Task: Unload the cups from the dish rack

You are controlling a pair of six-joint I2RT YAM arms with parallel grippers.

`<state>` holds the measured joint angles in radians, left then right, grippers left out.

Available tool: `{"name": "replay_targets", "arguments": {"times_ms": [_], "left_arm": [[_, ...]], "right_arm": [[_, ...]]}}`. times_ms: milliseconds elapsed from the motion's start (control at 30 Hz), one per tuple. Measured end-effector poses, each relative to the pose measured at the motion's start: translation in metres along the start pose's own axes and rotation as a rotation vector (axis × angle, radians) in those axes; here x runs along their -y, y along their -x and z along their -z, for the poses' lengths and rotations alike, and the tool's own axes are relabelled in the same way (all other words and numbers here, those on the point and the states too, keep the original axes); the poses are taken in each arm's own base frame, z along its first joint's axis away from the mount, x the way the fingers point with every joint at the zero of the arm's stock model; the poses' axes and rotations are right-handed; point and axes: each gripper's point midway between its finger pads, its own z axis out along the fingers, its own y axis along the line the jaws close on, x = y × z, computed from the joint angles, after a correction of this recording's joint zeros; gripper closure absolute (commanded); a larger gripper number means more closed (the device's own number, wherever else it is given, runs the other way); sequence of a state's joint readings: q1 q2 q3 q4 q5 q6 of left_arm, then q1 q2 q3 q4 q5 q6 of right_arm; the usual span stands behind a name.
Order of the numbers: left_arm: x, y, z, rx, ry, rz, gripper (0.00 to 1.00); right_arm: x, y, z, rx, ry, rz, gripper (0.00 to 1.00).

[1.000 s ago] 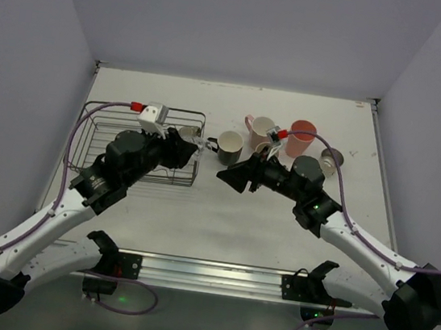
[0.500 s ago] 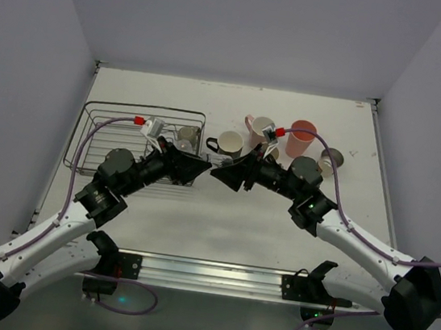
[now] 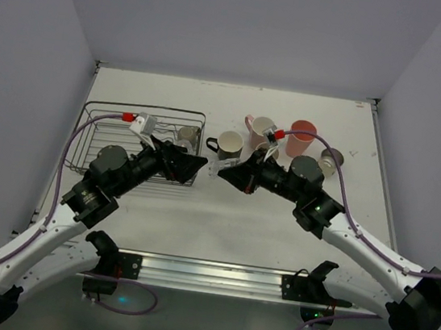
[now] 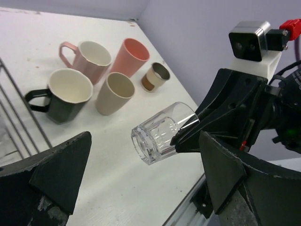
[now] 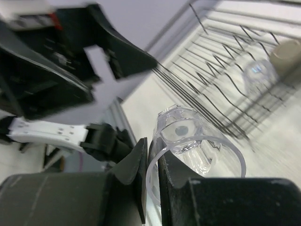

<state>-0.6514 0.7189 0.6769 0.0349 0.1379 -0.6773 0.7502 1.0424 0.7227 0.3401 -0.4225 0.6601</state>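
The right hand (image 4: 184, 135) is clamped on a clear glass (image 4: 162, 133), pinching the wall at its rim, one finger inside and one outside. The glass hangs in the air on its side, a little tilted, with its thick base pointing at the left hand (image 3: 195, 164). It is a short, plain tumbler, see-through all over, with bright glints on the base. In the overhead view it sits at the centre of the frame, between the two hands and just past the right end of the dish rack (image 3: 88, 119).

The left hand is spread wide open. Its two dark fingers stand on either side of the glass without touching it.

The rack is a dark wire basket with rows of upright prongs, at the left of the overhead view. In the upper right of the right wrist view a second clear glass (image 5: 257, 73) sits among the wires, with a pale cup (image 5: 288, 54) beside it at the frame edge.

Five cups stand upright in a cluster on the white worktop (image 3: 277, 229), right of the rack:
- a black mug (image 4: 66, 96) with a cream inside
- a pink mug (image 4: 91, 56)
- a salmon tumbler (image 4: 131, 56)
- a beige cup (image 4: 115, 92)
- a small metal cup (image 4: 156, 76)
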Motion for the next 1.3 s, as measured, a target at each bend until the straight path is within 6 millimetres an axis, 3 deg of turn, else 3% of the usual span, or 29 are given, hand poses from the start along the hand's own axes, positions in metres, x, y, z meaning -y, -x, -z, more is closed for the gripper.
{"name": "replay_targets", "arguments": {"times_ms": [233, 433, 633, 867, 1000, 1133, 1300], "left_arm": [[-0.031, 0.018, 0.018, 0.015, 0.211, -0.144, 0.00], [-0.078, 0.004, 0.034, -0.070, 0.436, -0.251, 0.00], [-0.099, -0.008, 0.038, -0.134, 0.522, -0.286, 0.01], [-0.115, -0.023, 0.024, -0.181, 0.560, -0.289, 0.05], [-0.139, -0.042, 0.006, -0.246, 0.630, -0.301, 0.07], [-0.163, -0.063, -0.006, -0.312, 0.695, -0.315, 0.11], [-0.176, -0.067, -0.018, -0.313, 0.737, -0.327, 0.18]], "right_arm": [[0.057, -0.029, 0.003, -0.205, -0.292, 0.043, 0.98], [0.134, -0.076, 0.000, -0.459, -0.584, 0.058, 0.97], [0.181, -0.108, 0.007, -0.619, -0.764, 0.095, 0.95], [0.199, -0.128, -0.004, -0.700, -0.853, 0.184, 0.89], [0.204, -0.140, -0.004, -0.733, -0.883, 0.220, 0.73], [0.204, -0.141, -0.004, -0.726, -0.878, 0.226, 0.65], [0.199, -0.141, 0.001, -0.705, -0.856, 0.223, 0.61]]}}
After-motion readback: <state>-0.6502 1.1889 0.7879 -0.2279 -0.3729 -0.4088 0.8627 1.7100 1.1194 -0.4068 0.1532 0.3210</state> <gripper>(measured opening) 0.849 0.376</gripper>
